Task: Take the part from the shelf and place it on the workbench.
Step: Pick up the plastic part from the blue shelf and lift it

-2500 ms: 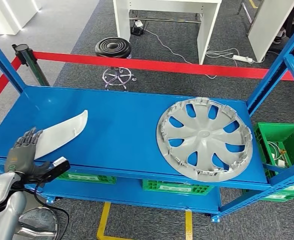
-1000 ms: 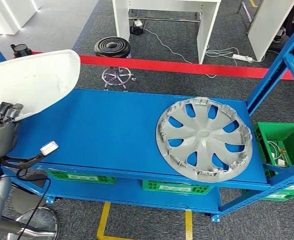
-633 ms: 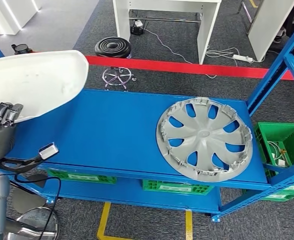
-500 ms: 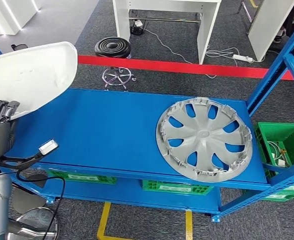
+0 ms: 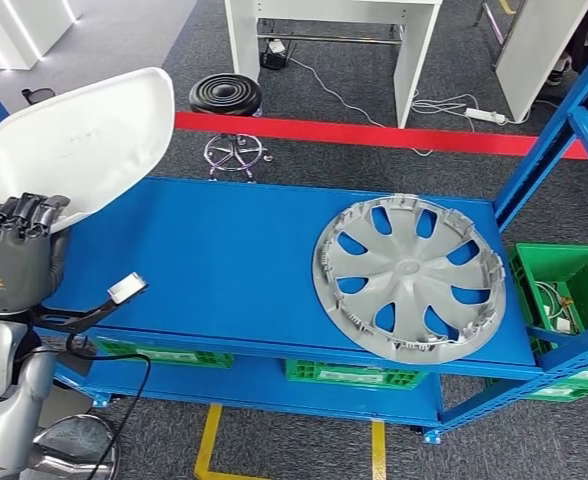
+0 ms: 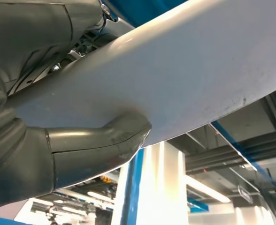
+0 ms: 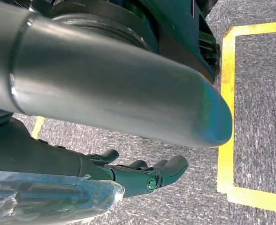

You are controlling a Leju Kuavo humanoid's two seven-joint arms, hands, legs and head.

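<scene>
Part (image 5: 80, 140) now lifted clear above the shelf (image 5: 230, 260), where I had it lying flat seconds ago, gripped at its lower edge by my left hand (image 5: 15, 255); right hand (image 7: 143, 176) hangs loosely extended, holding nothing; carry to workbench remains.

The left hand (image 5: 15, 255) is raised at the robot's left side, fingers (image 5: 27, 212) and thumb (image 6: 104, 140) clamped on the white part (image 5: 80, 140). The right hand (image 7: 143, 176) hangs low, fingers loosely extended, holding nothing.
</scene>
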